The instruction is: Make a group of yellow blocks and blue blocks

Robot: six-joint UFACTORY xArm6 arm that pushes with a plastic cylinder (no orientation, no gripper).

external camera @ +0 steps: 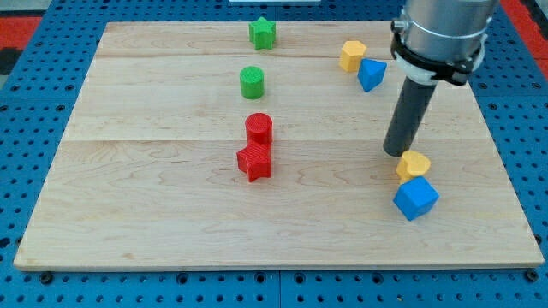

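The rod has no fingers, only my tip (395, 152), touching the far-left side of a yellow block (413, 164) that rests against a blue cube (416, 198). Another yellow block (351, 55) and blue block (371, 74) sit far right. They look light, hard and likely to slide; push low and centred.

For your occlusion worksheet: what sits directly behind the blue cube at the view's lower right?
A yellow block touches the blue cube from behind. My tip stands just beyond it. The yellow block's lower part is covered.
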